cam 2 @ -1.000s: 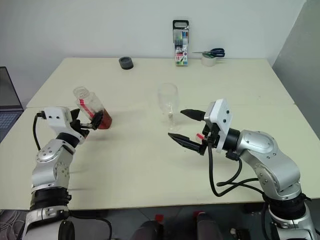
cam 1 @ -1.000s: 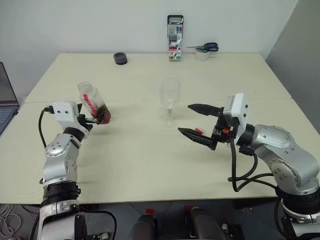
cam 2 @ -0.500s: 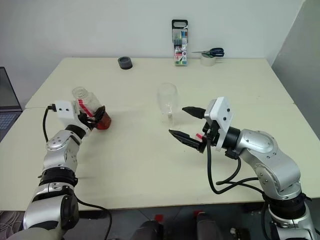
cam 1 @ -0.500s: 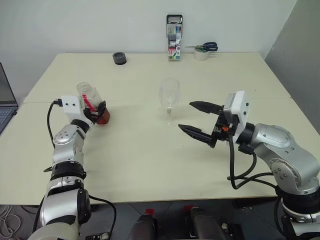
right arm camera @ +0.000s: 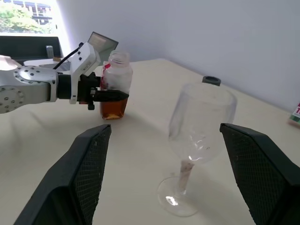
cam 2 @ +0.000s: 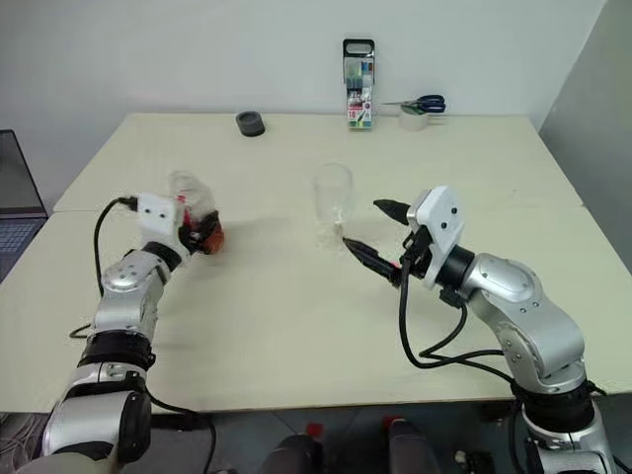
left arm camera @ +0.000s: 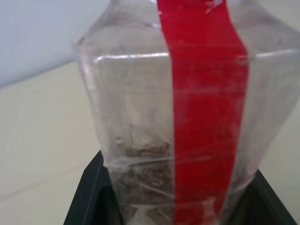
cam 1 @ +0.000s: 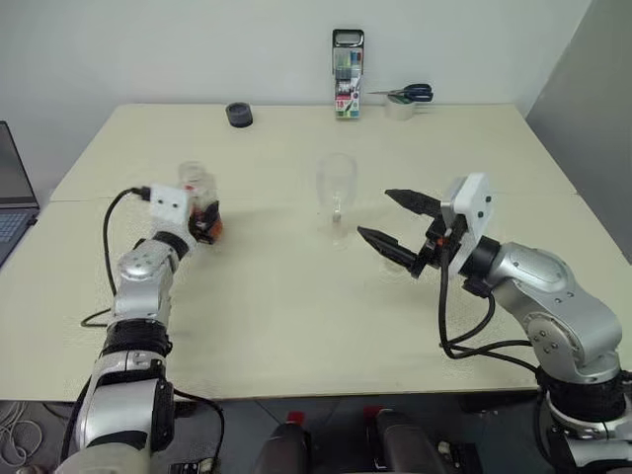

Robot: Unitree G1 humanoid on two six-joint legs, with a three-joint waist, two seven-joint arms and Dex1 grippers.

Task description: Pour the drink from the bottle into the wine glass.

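The bottle (cam 1: 197,190) stands upright at the left of the table (cam 1: 296,296), uncapped, with a red strip (left arm camera: 201,93) down its side. The amber drink (right arm camera: 113,108) fills only its bottom. My left gripper (cam 1: 204,223) is shut on the bottle's lower part, its black fingers (left arm camera: 86,197) hugging both sides. Whether the bottle rests on the table or hangs just above it, I cannot tell. The empty wine glass (cam 1: 336,197) stands upright in the middle. My right gripper (cam 1: 376,214) is open just right of the glass, which shows between its fingers (right arm camera: 89,173) without touching them.
At the table's far edge are a black round object (cam 1: 237,115), an upright marker pack (cam 1: 346,74), and scissors on a tape roll (cam 1: 400,99). A laptop (cam 1: 15,197) sits off the left edge. A seam crosses the table behind the glass.
My left gripper has closed on the bottle, which turned from tilted to upright and moved right, toward the glass. The right gripper edged toward the table's far edge, still open.
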